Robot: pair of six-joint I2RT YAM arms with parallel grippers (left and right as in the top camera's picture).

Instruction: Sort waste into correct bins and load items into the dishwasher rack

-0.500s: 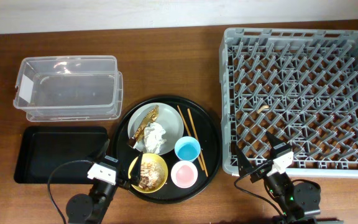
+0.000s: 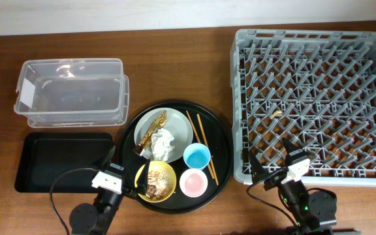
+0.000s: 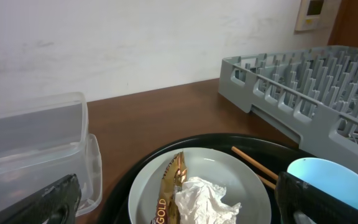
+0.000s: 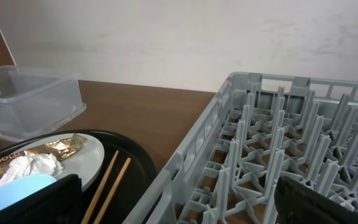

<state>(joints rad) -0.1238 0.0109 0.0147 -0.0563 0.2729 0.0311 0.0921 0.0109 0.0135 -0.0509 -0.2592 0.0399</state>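
Observation:
A grey-green plate (image 2: 180, 125) on the round black tray holds a white tissue (image 2: 163, 143) and a gold wrapper (image 2: 152, 127). A yellow bowl (image 2: 155, 181) holds brownish scraps. A blue cup (image 2: 196, 156), a pink cup (image 2: 193, 183) and chopsticks (image 2: 202, 140) lie beside them. My left gripper (image 2: 124, 171) is open and empty at the tray's near left; its view shows the tissue (image 3: 207, 199) and wrapper (image 3: 173, 186) between its fingers (image 3: 185, 208). My right gripper (image 2: 269, 160) is open and empty at the near left corner of the grey rack (image 2: 315, 104), also seen in its own view (image 4: 179, 199).
The clear tub (image 2: 70, 91) stands at the back left, with the shallow black tray (image 2: 61, 160) in front of it. The round black tray (image 2: 222, 163) lies between the shallow tray and the rack. Black cables loop near both arm bases.

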